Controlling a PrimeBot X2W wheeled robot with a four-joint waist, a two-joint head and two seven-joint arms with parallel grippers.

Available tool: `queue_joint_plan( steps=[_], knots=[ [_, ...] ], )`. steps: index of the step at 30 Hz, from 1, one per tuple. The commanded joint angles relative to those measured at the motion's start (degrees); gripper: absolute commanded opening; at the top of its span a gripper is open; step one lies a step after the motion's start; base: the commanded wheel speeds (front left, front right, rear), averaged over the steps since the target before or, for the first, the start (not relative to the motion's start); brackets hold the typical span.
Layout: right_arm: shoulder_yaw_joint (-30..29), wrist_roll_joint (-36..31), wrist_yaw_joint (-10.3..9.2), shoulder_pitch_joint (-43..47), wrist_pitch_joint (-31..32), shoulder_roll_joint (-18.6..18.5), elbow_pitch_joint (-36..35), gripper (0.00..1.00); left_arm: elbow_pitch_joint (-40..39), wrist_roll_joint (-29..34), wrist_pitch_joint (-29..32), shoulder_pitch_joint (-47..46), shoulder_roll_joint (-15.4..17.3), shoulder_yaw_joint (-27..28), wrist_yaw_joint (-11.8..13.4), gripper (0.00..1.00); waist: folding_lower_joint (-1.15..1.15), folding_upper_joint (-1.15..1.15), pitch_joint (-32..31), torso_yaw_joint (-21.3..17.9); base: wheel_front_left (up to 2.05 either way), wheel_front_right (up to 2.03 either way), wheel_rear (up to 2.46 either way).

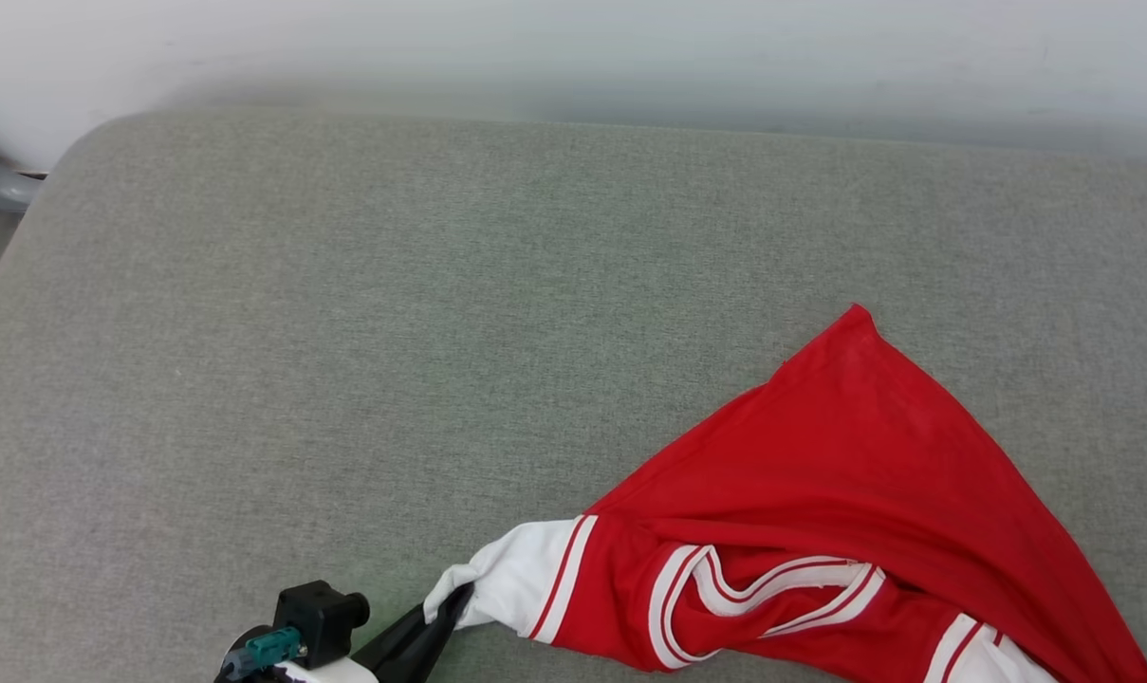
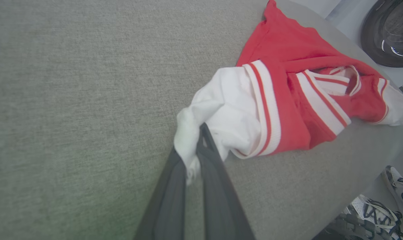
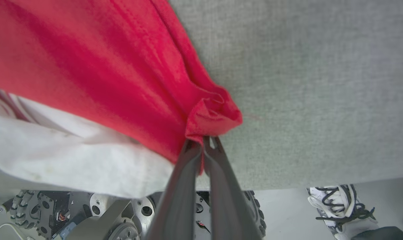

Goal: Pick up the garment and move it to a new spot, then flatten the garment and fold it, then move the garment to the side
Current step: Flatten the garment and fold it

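The garment [image 1: 839, 474] is a red shirt with white sleeves and striped trim, lying crumpled at the near right of the grey padded surface [image 1: 393, 332]. My left gripper [image 1: 452, 599] is shut on the tip of a white sleeve [image 2: 228, 113] at the bottom of the head view. In the left wrist view the left gripper [image 2: 198, 141] pinches white cloth between its dark fingers. My right gripper [image 3: 203, 141] is shut on a bunched red edge of the garment [image 3: 104, 73], near the surface's front edge. The lettering is hidden.
The padded surface ends close behind both grippers. Below its edge I see the robot's wheeled base [image 3: 104, 213], a person's sneakers [image 3: 334, 203] on the floor, more sneakers [image 2: 378, 213], and a dark round object [image 2: 388, 30]. A pale wall [image 1: 573, 47] runs along the far side.
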Motion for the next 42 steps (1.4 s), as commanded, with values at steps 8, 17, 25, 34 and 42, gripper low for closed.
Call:
queue_joint_plan(
  steps=[8,17,25,34,42],
  knots=[
    [-2.1,1.7,-0.06,-1.8,0.3,1.3,-7.3,0.86,0.3,0.5,-0.1,-0.8,-0.5,0.4,0.1,0.00,0.01,0.00,0.7,-1.3,0.00,0.00,0.00],
    [-3.0,4.0,-0.06,-10.9,6.9,-2.4,-20.0,1.00,0.8,1.0,-0.1,-2.6,-0.9,-1.0,0.1,0.00,0.01,0.00,1.5,0.0,0.00,0.00,0.00],
    [6.9,-0.8,-0.06,-25.1,7.9,-3.9,-11.1,1.00,1.8,0.8,-0.1,-5.7,-2.2,-4.1,0.1,0.00,0.01,0.00,2.6,2.7,0.00,0.00,0.00],
    [21.9,-5.6,-0.06,-41.2,0.0,-8.1,14.3,1.00,3.2,-0.5,-0.1,-9.0,-3.5,-7.5,0.1,0.00,0.01,0.00,3.7,5.6,0.00,0.00,0.00],
    [31.5,-4.2,-0.06,-51.1,-7.0,-8.1,30.8,1.00,3.7,-1.2,-0.1,-10.9,-3.8,-9.4,0.1,0.00,0.01,0.00,4.7,7.0,0.00,0.00,0.00]
  ],
)
